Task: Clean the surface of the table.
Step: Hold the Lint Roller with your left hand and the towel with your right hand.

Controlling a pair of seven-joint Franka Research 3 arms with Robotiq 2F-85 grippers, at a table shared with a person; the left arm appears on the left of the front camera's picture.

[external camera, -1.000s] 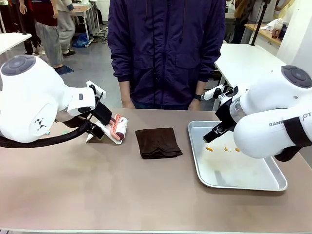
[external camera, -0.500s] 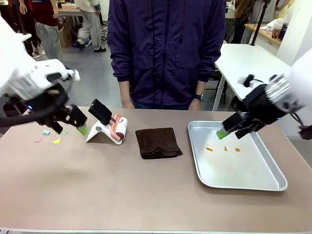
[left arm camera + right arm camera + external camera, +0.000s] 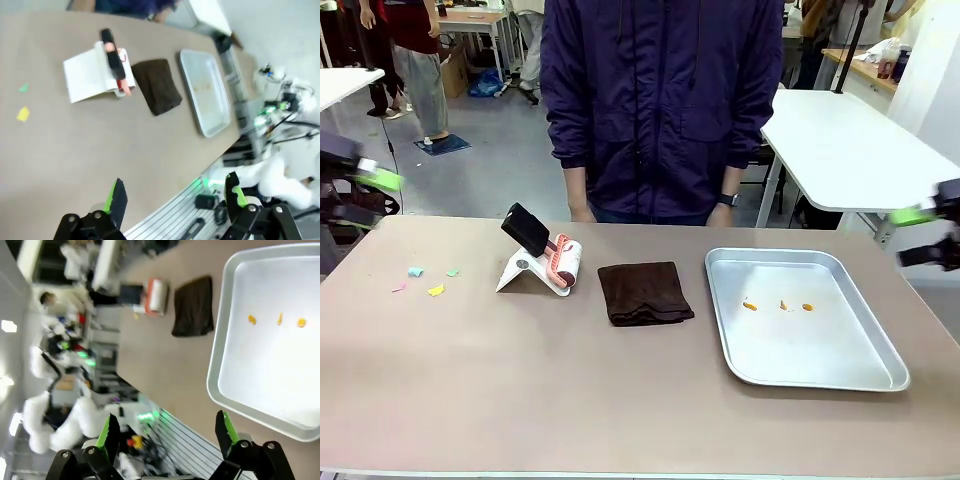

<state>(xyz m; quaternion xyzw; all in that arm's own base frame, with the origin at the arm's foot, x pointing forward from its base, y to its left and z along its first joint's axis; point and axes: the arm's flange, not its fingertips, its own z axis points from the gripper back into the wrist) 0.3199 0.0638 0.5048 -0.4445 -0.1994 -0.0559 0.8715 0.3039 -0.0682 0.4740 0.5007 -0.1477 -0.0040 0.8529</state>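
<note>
**Table not yet wiped, both arms out at the edges**

L to R, front view. Left gripper (image 3: 175, 195) hangs off the table's (image 3: 620, 400) left end; wrist view shows its fingers spread wide, nothing betw. them. Table spans the whole width in front of the robot, tan top mostly bare. Near its L end: a few small coloured paper scraps (image 3: 435, 290), loose. Next, a lint roller (image 3: 563, 262) resting on a white stand (image 3: 520, 275). Centre: dark brown folded cloth (image 3: 643, 292), flat. R: metal tray (image 3: 820, 350) w/ three orange crumbs (image 3: 750, 306) inside. Right gripper (image 3: 167, 432) past the R end, fingers also apart, empty. Person (image 3: 660, 100) stands at the far edge, close behind roller and cloth.

Risks, my read: scraps are light and near the edge, so a fast sweep could flick them to the floor. Cloth is limp and may bunch if pinched by one corner. A clumsy grab at the roller could tip the stand. A reach toward the far edge comes near the person.
</note>
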